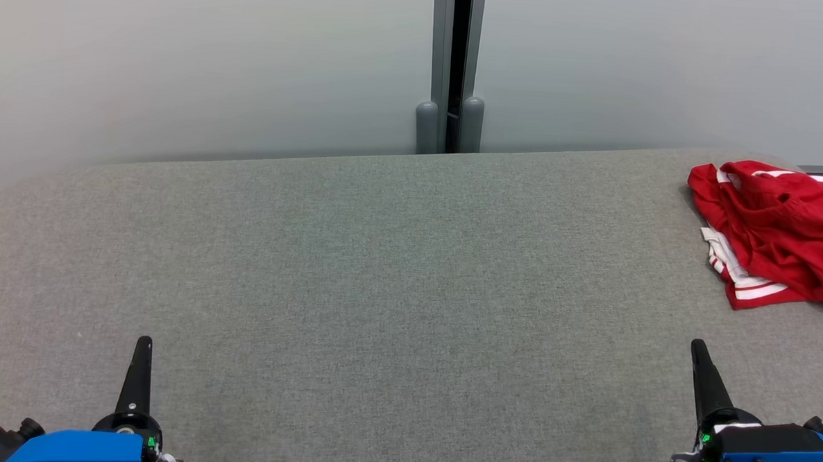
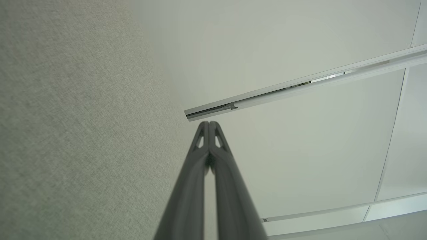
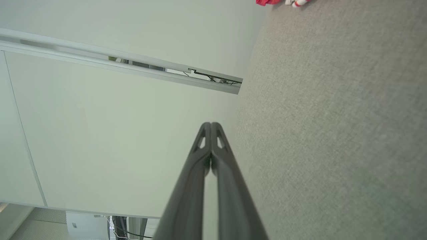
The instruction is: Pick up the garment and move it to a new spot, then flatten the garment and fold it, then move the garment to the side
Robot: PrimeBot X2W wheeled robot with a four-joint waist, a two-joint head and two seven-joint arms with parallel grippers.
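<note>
1. Pale wall panels (image 1: 183, 54) stand behind the counter (image 1: 381, 292) and meet at a dark upright post (image 1: 453, 66) near the middle
2. Grey woven fabric covers the counter, and its far corners are rounded
3. The garment (image 1: 779, 233), red with white stripes along its hems, lies crumpled in a heap at the far right of the counter; the edge of the head view cuts off its right side
4. The left jaws are clenched tight with nothing between them; their dark fingers (image 1: 140, 372) point away over the near left of the counter, well apart from the garment
5. The right jaws are likewise pressed together and empty; their fingers (image 1: 707, 390) sit at the near right, closer to the garment but not touching it, with bare fabric between
6. In the left wrist view the two fingers (image 2: 186, 200) meet at their tips, with the counter's fabric on one side and pale panels on the other
7. In the right wrist view the tips also meet, and a scrap of the red and white cloth (image 3: 267, 1) shows at the top edge, well beyond them
</note>
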